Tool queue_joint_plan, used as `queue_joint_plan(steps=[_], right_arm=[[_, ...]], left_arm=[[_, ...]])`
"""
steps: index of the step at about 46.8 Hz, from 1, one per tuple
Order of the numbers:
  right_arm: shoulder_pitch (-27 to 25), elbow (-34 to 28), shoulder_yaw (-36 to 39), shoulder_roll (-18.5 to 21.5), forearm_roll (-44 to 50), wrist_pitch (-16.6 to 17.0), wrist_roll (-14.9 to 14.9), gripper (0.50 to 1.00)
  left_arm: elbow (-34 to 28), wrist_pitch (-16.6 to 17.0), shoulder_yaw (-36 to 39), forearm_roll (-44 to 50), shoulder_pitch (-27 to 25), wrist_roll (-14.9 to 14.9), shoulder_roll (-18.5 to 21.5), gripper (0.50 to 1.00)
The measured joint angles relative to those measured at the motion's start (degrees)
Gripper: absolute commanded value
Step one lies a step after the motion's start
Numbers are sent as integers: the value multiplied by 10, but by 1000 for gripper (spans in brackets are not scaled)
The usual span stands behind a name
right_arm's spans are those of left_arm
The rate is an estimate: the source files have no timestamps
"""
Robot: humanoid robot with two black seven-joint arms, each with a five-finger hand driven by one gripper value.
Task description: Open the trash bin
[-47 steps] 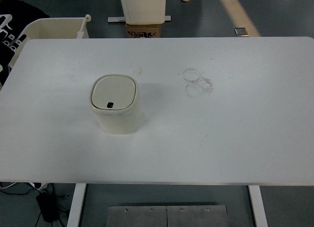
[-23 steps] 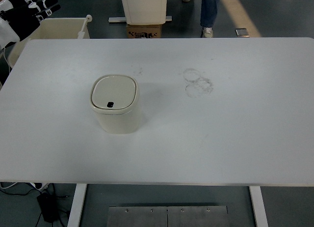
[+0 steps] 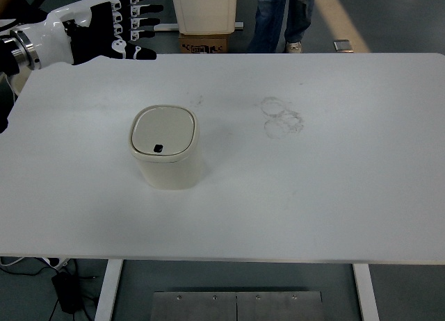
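Observation:
A small cream trash bin stands upright on the white table, left of centre. Its rounded square lid lies flat and closed, with a small dark button near the lid's front edge. My left hand is over the table's far left corner, well behind and left of the bin. Its fingers are spread and stretched to the right, holding nothing. The right arm is out of sight.
Faint ring marks stain the table right of centre. Beyond the far edge stand a white pedestal on a cardboard box and a person's legs.
My left arm has swung in from the upper left corner, the hand now over the table's far left corner. A person has walked into view behind the table. The bin has not moved.

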State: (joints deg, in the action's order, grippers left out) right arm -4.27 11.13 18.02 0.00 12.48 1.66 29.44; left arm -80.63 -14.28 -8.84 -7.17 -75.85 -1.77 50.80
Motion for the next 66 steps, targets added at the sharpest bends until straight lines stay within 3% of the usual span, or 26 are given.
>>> queue_joint_plan(steps=[19, 40, 47, 66], right_arm=[[1, 0, 0, 0, 0, 0, 0, 991], [2, -1, 0, 0, 0, 0, 0, 991], [2, -1, 1, 0, 0, 0, 0, 991], [2, -1, 1, 0, 0, 0, 0, 991]], left_arm=[[-3, -71, 111, -159, -38, 13, -1, 1000], [-39, -137, 117, -194, -52, 16, 18, 1000], [-44, -144, 117, -195, -56, 29, 19, 1000], [-42, -154, 132, -195, -47, 31, 28, 1000]])
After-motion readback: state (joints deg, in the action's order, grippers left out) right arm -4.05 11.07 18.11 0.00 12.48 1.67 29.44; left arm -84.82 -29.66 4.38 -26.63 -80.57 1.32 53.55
